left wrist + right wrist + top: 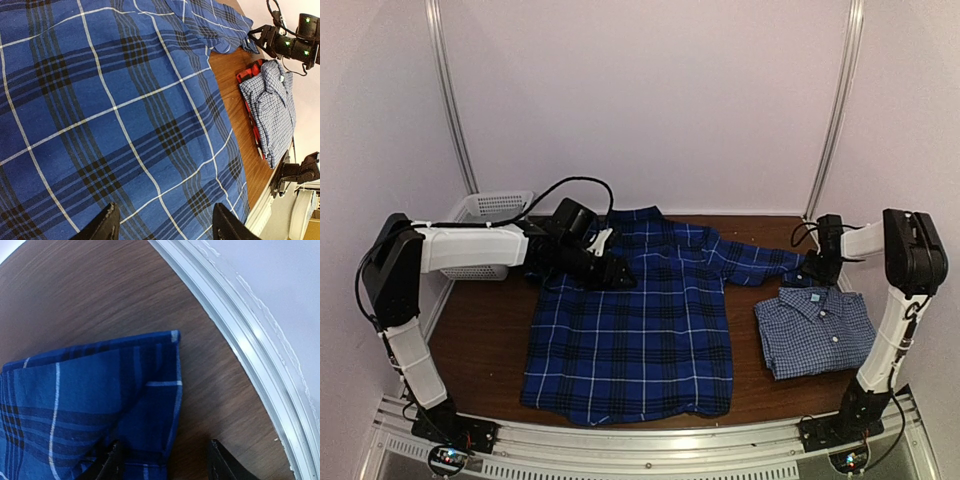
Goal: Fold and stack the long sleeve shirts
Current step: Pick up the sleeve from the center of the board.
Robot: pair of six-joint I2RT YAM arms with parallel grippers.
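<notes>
The dark brown wooden bench (490, 330) carries everything. At its middle lies the royal-blue plaid long sleeve shirt (635, 330), spread flat. Its long axis runs from far to near, with the collar towards the back wall and the hem towards the arm bases. One sleeve (750, 258) stretches out to the right. On the bench's near right the paler blue-white small-check shirt (815, 332) sits folded into a compact block, collar on the far side. It lies apart from the plaid body and just nearer than the sleeve's end. The white plastic mesh basket (492, 208) stands at the far left corner, partly behind the left arm. The left claw (617, 274) is over the plaid shirt's upper left, near the shoulder. Its wrist view is filled with plaid cloth, and the left claw (167, 222) shows its fingers (107, 226) spread wide and pinching nothing. That view also shows a red strip (247, 75) along the edge under the folded check shirt (272, 110), which the top view does not show. The right claw (808, 268) is at the sleeve's end. Only its own camera shows the plaid cuff (150, 370) close up. It lies flat on the wood, reaching in between the spread fingers (112, 465) of the right claw (165, 462), beside a pale rail (240, 340) at the wall's foot.
</notes>
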